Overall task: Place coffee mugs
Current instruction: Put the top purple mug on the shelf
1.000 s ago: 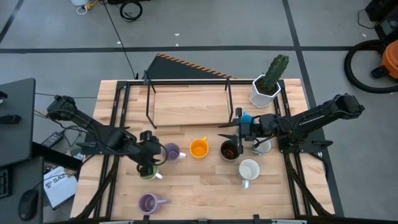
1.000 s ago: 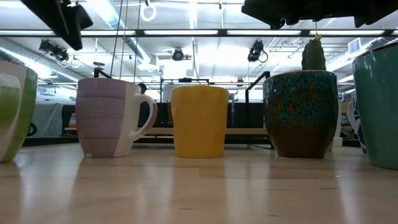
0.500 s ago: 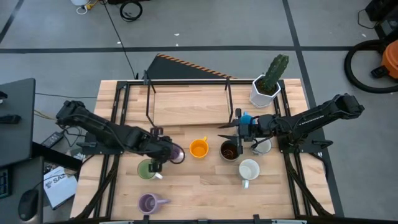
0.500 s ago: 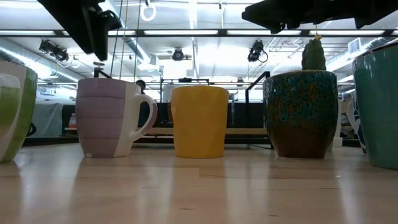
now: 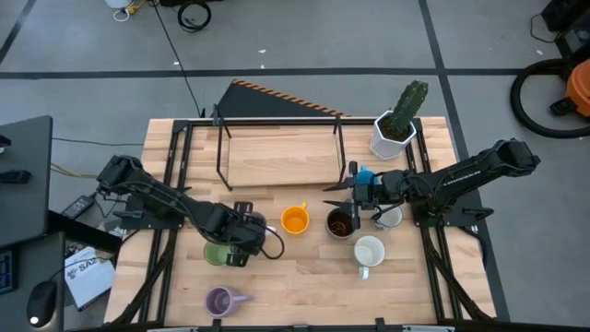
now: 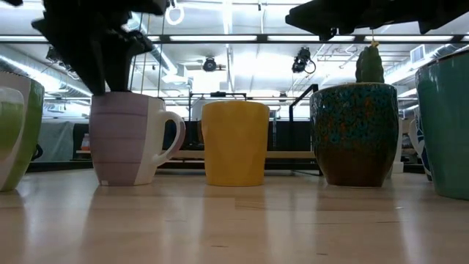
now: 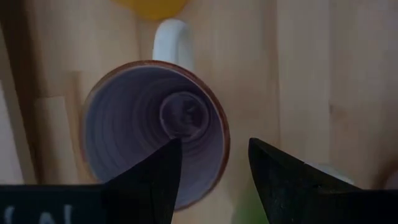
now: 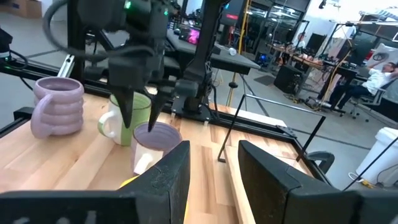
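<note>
Over the purple mug (image 7: 155, 130), left claw (image 7: 211, 171) straddles its rim.

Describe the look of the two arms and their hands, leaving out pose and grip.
Both arms are dark, near-black jointed links. The left hand ends in two tapered black fingers, with loops of black cable and a small green light on the arm above them. The right hand's two fingers are broad, matte black wedges.

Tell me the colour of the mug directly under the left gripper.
Pale purple mug, with a white handle, seen best in the left wrist view.
</note>
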### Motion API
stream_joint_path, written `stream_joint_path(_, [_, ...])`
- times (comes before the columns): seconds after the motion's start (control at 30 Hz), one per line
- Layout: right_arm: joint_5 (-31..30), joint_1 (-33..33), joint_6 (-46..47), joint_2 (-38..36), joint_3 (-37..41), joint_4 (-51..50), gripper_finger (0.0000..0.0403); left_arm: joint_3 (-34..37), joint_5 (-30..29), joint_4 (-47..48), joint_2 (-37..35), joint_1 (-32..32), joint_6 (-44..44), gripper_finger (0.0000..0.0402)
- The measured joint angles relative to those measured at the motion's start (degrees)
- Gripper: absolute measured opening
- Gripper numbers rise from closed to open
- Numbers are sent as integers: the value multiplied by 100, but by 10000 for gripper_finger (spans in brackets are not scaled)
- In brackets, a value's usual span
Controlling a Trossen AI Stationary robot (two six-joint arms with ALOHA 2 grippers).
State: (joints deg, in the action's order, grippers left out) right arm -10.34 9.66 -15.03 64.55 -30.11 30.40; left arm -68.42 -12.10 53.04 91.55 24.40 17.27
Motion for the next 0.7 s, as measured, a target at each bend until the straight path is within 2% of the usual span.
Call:
stream_joint_path(0.23, [1,1,-1,0,0,45,142,0,102,-41,429,-116,-3,173])
stream_joint_path(0.5, [1,1,-2,0,0,45,142,0,298,-50,564,-236,31,106])
stream_joint_path(0.7, [1,1,-2,0,0,45,142,0,449,-56,564,-409,412,44])
